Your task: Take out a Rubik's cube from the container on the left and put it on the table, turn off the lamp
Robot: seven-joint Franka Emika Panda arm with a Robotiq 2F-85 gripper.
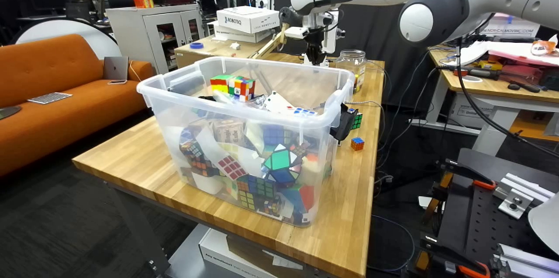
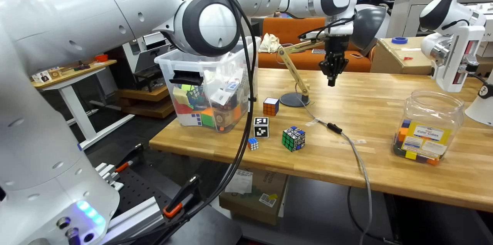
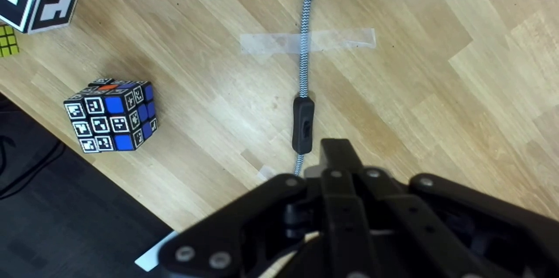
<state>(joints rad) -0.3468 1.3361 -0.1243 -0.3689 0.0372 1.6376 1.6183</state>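
Note:
The container (image 1: 196, 99) stands on the wooden table (image 2: 369, 94), full of mixed cubes; it also shows in an exterior view (image 2: 173, 60). On the table beside it sit an orange-sided cube (image 2: 270, 107), a black-and-white marker cube (image 2: 261, 127), a small cube (image 2: 253, 143) and a patterned Rubik's cube (image 2: 294, 138). The lamp has a dark shade (image 2: 369, 25) and a round base (image 2: 294, 99); I cannot tell if it is lit. Its black cord switch (image 3: 302, 125) lies just beyond my gripper (image 3: 340, 151) in the wrist view. My gripper (image 2: 332, 79) is shut, empty, above the table.
A clear jar of color cubes (image 2: 427, 137) stands near the table's front edge. Another white robot arm (image 2: 454, 52) hangs over the far side. Tape (image 3: 270, 43) holds the lamp cord (image 3: 305, 15) to the table. A cardboard box (image 2: 398, 54) stands behind the table.

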